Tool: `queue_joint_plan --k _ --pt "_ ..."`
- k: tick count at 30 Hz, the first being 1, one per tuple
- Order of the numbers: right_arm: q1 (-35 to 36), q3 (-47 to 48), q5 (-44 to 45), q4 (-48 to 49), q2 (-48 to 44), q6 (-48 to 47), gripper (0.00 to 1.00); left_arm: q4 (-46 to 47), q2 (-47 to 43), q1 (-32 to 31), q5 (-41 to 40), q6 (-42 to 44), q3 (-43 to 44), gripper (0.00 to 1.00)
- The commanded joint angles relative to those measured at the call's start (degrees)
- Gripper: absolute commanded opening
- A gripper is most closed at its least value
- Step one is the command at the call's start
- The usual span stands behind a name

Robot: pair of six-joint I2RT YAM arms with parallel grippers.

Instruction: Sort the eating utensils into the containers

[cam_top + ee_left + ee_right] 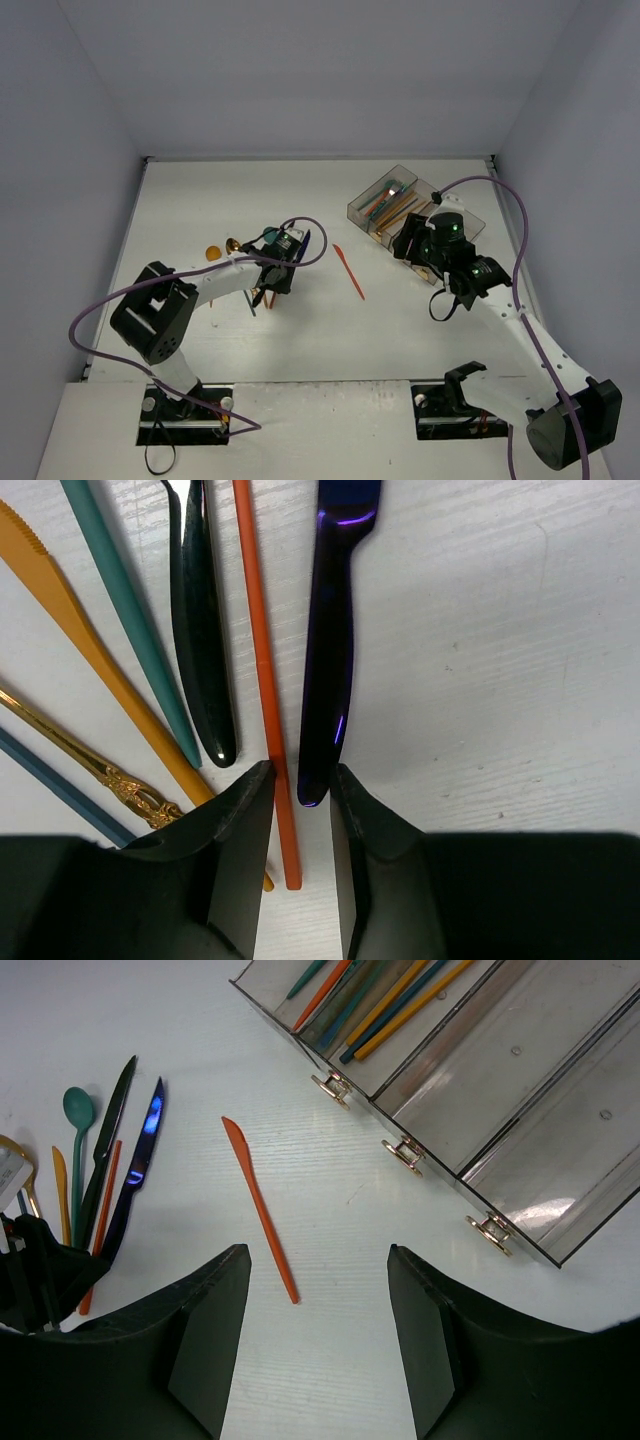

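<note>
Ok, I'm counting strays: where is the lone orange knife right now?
In the top view the orange knife lies alone, between the utensil pile on the left and the containers on the right, touching neither.

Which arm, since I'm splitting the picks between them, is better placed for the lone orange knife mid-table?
Right. The orange knife lies ahead of the right gripper, open, with the containers nearby; the left gripper is occupied, straddling a thin orange handle.

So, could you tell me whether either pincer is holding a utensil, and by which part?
Nothing in the right pincer; the left pincer brackets the handle ends of the orange utensil and navy knife, actual grip unclear.
</note>
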Motion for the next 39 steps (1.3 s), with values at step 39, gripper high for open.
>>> queue_joint_plan --k 39 --pt "-0.6 -2.1 -0.2 0.3 -4.6 2.5 0.56 -3.4 -1.8 -0.7 2.8 -2.7 -3.7 0.13"
